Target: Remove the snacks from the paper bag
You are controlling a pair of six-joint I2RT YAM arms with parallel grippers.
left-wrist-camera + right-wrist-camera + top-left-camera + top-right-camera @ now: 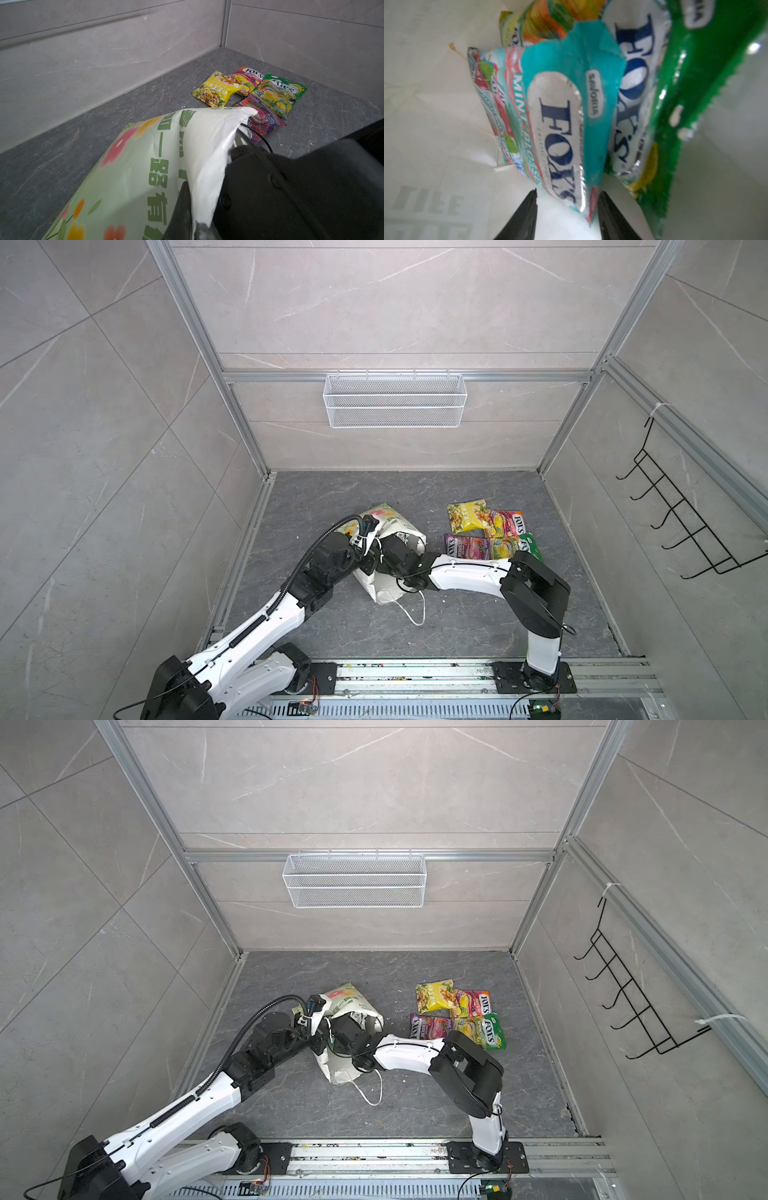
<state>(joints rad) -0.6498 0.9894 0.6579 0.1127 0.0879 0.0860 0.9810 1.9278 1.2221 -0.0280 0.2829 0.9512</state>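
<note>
In both top views a dark grey, stone-look surface [478, 626] sits boxed in by pale marbled wall tiles [104, 427] and aluminium frame rails [232, 406]. The paper bag [388, 516] lies on its side near the middle. To the right of the paper bag four snacks lie flat in a touching cluster: a yellow packet [467, 516], a pink packet [505, 522], a purple packet [463, 545] and a green Spring Tea packet [525, 542]. Beyond the paper bag a white wire-mesh basket [395, 402] hangs on the back wall, and a black hook rack [681, 514] hangs on the right-hand wall. The left arm [266, 618] and right arm [469, 576] meet at the bag's mouth.

In the left wrist view the left gripper [189, 209] is pinched together on the bag's white rim, lifting it off the surface. The four packets lie beyond the bag, near the wall corner.

In the right wrist view, taken inside the paper bag, the right gripper [568, 191] has its jaws apart, with the end of a teal packet [560, 99] between them. An orange packet [542, 22] lies behind it and a dark green packet [695, 72] beside it.
</note>
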